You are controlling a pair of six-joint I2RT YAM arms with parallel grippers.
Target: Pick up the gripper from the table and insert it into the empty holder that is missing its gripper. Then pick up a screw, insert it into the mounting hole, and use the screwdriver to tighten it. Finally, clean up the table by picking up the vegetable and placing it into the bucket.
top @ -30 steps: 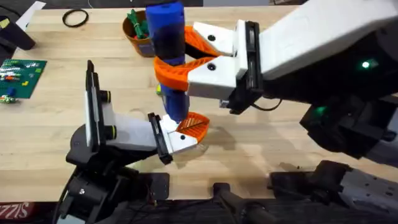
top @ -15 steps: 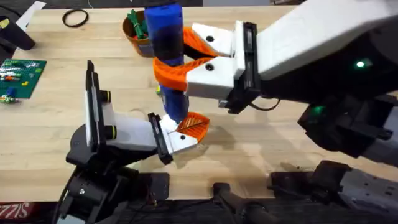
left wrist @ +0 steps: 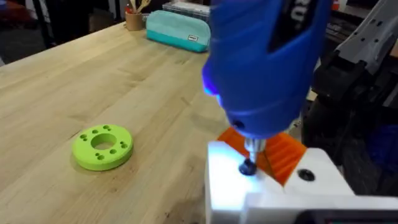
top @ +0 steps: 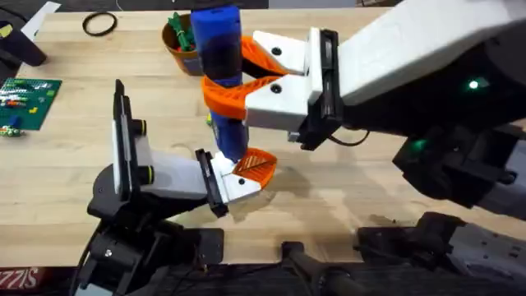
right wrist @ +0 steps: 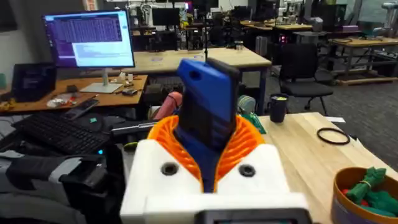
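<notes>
My right gripper point(top: 234, 76) is shut on the blue screwdriver point(top: 220, 49), its orange curved fingers point(right wrist: 249, 140) wrapping the body, which stands upright. The screwdriver point(left wrist: 261, 62) points down with its bit on a dark screw point(left wrist: 248, 167) in the white holder point(left wrist: 230, 180) at the tip of my left arm. The small orange gripper point(top: 253, 167) sits in that holder point(top: 226, 182), sticking out to the right. The brown bucket point(top: 177, 48) stands at the back, and a green vegetable point(top: 182, 29) lies inside it.
A green ring part point(left wrist: 102, 146) lies on the wood near the holder. A thin black ring point(top: 99, 24) and a green circuit board point(top: 26, 97) are at the far left. A teal case point(left wrist: 177, 30) lies farther off.
The right arm has edged slightly left with the screwdriver. Nothing else has moved.
</notes>
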